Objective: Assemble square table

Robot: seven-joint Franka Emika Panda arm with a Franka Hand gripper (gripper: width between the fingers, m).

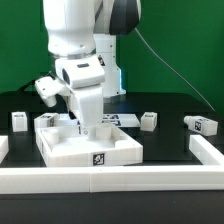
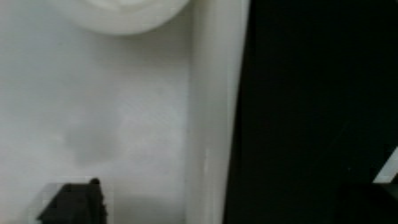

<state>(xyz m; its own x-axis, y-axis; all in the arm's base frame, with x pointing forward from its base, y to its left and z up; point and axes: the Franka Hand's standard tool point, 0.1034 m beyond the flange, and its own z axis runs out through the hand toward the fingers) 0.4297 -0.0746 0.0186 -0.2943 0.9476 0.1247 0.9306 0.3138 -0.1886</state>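
The square tabletop [image 1: 65, 150] is white with a black-and-white tag [image 1: 98, 157], the leg [image 1: 149, 120] white, work surface [image 1: 170, 140] black, backdrop [image 1: 180, 40] green.

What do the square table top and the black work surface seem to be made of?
Square table top: probably hard plastic, white and matte; its faces are smooth, uniform, with crisp edges. Black work surface: dull, non-reflective black, perhaps cloth or coated board; the pictures leave that open.

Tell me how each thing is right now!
Table top: lying flat, rim up.
Tool: open, low over the table top.
Leg at the exterior view's left: loose, lying down.
Middle leg: loose, lying down.
Leg at the exterior view's right: loose, lying down.
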